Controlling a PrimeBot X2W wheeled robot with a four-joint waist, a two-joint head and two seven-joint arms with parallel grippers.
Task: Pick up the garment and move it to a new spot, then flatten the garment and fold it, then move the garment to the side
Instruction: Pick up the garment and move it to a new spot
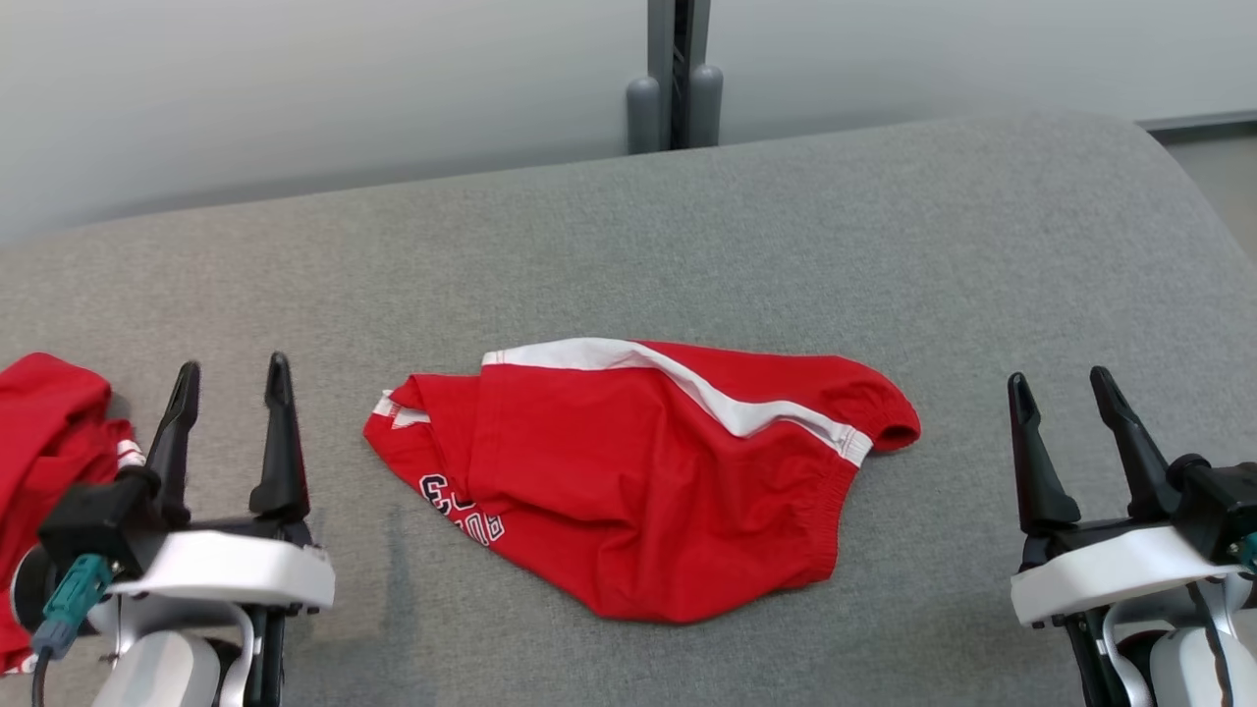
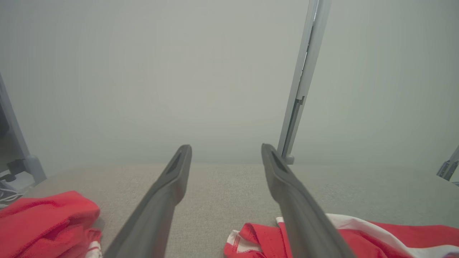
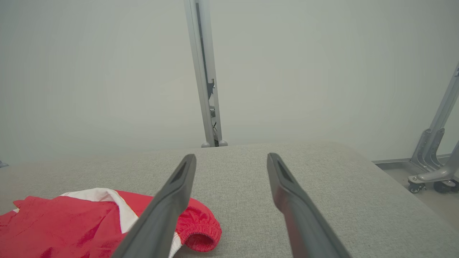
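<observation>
On the grey table [image 1: 884,245]: the red garment [image 1: 648,471] lies near the middle, a bit closer to the near edge. It has a white stripe and some letters. It looks bunched and wrinkly, not flat.
By the left edge: another red cloth [image 1: 49,432] sits in a heap.
Left gripper [image 1: 234,365]: it is near the near-left corner, just beside that heap. Its jaws are wide apart and hold nothing. It does not touch the garment.
Right gripper [image 1: 1059,375]: it is near the near-right corner. Its jaws are wide apart and hold nothing. It is well apart from the garment.
Step now: I think this is the pick-up step, and it is not begun yet. No fold looks neat.
Next move: one or both grippers need to go in toward the garment, come down on an edge and pinch the cloth. The end with the stretchy band, on the right, looks like a good place to grab.
Watch out: the cloth is soft, so a pinch may catch only the top layer.
</observation>
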